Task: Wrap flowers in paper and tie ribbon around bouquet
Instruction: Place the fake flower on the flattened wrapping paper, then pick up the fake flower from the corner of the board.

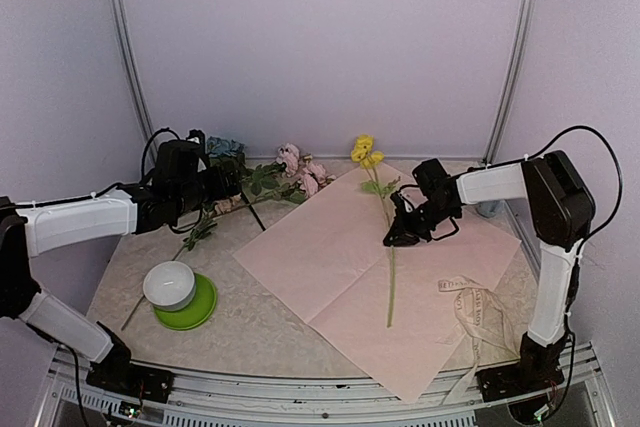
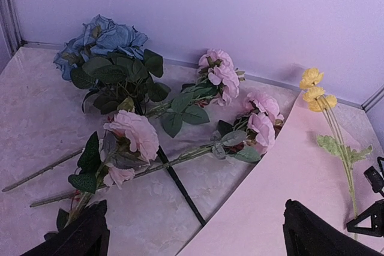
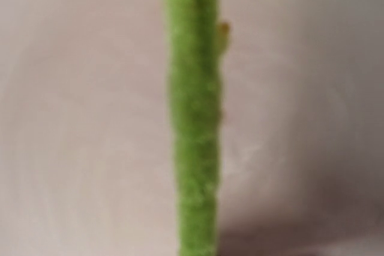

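The left tool (image 2: 195,239) gapes wide over blue and pink flowers (image 2: 138,133) at the tabletop's (image 1: 250,327) far left corner; the right tool (image 1: 398,234), closed, grips a yellow flower's stem (image 1: 391,282) just above the paper (image 1: 320,262); the ribbon (image 1: 478,309) sits at the near right corner

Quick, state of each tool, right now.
Left tool: open, holding nothing.
Right tool: shut on the yellow flower's stem.
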Motion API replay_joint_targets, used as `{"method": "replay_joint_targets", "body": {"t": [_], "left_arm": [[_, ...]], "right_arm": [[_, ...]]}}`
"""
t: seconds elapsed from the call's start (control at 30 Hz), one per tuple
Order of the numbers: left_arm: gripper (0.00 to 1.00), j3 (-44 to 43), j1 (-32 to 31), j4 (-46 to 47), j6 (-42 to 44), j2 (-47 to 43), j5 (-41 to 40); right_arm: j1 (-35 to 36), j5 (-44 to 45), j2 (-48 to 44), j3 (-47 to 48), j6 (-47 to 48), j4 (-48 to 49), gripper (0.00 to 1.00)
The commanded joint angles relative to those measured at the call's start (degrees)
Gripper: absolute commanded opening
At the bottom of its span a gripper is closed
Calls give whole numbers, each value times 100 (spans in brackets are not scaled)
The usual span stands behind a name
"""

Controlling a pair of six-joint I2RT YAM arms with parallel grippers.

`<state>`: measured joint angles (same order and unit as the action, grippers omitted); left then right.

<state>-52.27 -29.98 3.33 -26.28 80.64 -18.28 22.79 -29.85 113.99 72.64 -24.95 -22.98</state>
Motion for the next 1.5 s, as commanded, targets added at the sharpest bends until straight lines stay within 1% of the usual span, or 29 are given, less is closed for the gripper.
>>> {"method": "replay_joint_targets", "body": {"t": [0.0, 0.1, 0.17, 0.33, 0.37, 0.43, 0.47, 0.53, 0.63, 0.7, 0.73, 0.77, 0.83, 0.87, 0.93, 1.0, 1.07, 1.13, 1.27, 1.37, 1.47], "left_arm": [[99, 43, 42, -30, 99, -50, 60], [99, 42, 64, -42, 140, -50, 38], [99, 52, 89, -67, 161, -59, 20], [99, 64, 219, -200, 234, -31, 46], [99, 62, 268, -240, 234, -24, 69], [99, 51, 413, -315, 215, -6, 191], [99, 50, 525, -349, 179, -16, 311], [99, 78, 781, -401, 100, -34, 580], [98, 68, 1073, -521, 220, 13, 704], [94, -41, 1267, -700, 413, 188, 825], [90, -116, 1367, -797, 479, 313, 938], [83, -203, 1467, -908, 616, 470, 1061], [65, -405, 1593, -1221, 813, 805, 1250], [61, -480, 1809, -1385, 904, 960, 1325], [62, -564, 1904, -1641, 1089, 1263, 1449], [69, -660, 1939, -1851, 1238, 1512, 1451], [71, -752, 1959, -2016, 1339, 1749, 1332], [70, -788, 1964, -2099, 1419, 1908, 1326], [67, -725, 1969, -2099, 1467, 2079, 1888], [67, -517, 1972, -1980, 1397, 2080, 1664], [65, -530, 1978, -1988, 1406, 2282, 1523]], "right_arm": [[-29, 397, 286, 319, 256, -235, 0], [-29, 463, 377, 385, 257, -283, 1], [-26, 539, 371, 389, 247, -289, 4], [-29, 698, 219, 397, 204, -356, 20], [-29, 703, 158, 392, 182, -352, 24], [-28, 624, 28, 368, 187, -312, 37], [-29, 571, -27, 365, 206, -316, 42], [-24, 596, -163, 388, 244, -405, 46], [-29, 726, -439, 429, 322, -531, 47], [-24, 739, -643, 470, 381, -581, 48], [-20, 716, -739, 492, 416, -592, 48], [-20, 684, -825, 503, 444, -600, 48], [-7, 640, -979, 518, 500, -610, 47], [4, 642, -1040, 510, 524, -632, 47], [22, 678, -1133, 473, 560, -661, 47], [33, 719, -1166, 416, 586, -678, 47], [49, 719, -1154, 346, 606, -677, 47], [51, 698, -1135, 302, 615, -681, 47], [77, 682, -1109, 267, 631, -659, 47], [90, 691, -1116, 272, 638, -663, 47], [89, 653, -1093, 306, 670, -668, 47]]}}
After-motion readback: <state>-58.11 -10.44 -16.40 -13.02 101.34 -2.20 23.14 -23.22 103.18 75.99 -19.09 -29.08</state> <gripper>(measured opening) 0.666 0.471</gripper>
